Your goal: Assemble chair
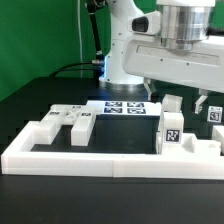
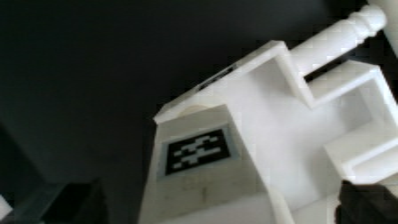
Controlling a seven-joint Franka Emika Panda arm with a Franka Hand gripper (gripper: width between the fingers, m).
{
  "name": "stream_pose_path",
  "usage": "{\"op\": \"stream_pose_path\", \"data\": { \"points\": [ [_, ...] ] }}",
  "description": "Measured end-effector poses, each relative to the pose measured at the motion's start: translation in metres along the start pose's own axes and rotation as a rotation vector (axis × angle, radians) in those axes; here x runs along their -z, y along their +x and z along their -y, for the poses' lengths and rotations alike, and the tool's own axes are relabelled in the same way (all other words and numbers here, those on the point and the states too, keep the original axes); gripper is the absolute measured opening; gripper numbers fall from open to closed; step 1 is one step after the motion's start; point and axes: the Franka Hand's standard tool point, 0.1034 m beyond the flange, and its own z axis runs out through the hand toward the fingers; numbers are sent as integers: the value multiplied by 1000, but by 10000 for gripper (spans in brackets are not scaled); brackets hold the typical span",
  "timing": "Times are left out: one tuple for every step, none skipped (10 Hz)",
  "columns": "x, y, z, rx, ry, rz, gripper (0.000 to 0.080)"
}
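Chair parts [image 1: 66, 124] lay at the exterior view's left, an upright part [image 1: 170, 137] at its right, the marker board [image 1: 122, 108] between, farther back; the border rail [image 1: 100, 160] lay in front.

Place: a robotics lab bench.
Backdrop: a green curtain [image 1: 40, 30] is hanging behind.
Robot: a robot arm [image 1: 125, 45] is standing on the black tabletop [image 1: 30, 100].
Markers: the marker board [image 1: 122, 107] is lying on it.

Exterior low, frontal, wrist close on chair [image 2: 249, 120]
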Motion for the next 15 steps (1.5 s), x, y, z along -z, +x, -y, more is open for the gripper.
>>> {"op": "stream_pose_path", "data": {
  "points": [
    [0, 1, -1, 58, -1, -1, 649],
    [0, 1, -2, 55, -1, -2, 508],
    [-1, 1, -2, 53, -1, -1, 371],
    [-1, 1, -2, 52, -1, -1, 288],
    [-1, 1, -2, 50, -1, -1, 288],
    [-1, 1, -2, 25, -1, -1, 288],
    [-1, 2, -2, 25, -1, -1, 288],
    [-1, 4, -4, 8, 2, -11, 288],
    [-1, 4, -3, -134, 4, -16, 288],
    [-1, 3, 0, -243, 6, -20, 288],
    [-1, 2, 1, -318, 8, -22, 289],
    [-1, 2, 1, -379, 8, -22, 290],
    [-1, 2, 1, -478, 9, -22, 291],
    [-1, 2, 1, -559, 10, -21, 291],
    [-1, 2, 0, -626, 11, -20, 291]
  ]
}}
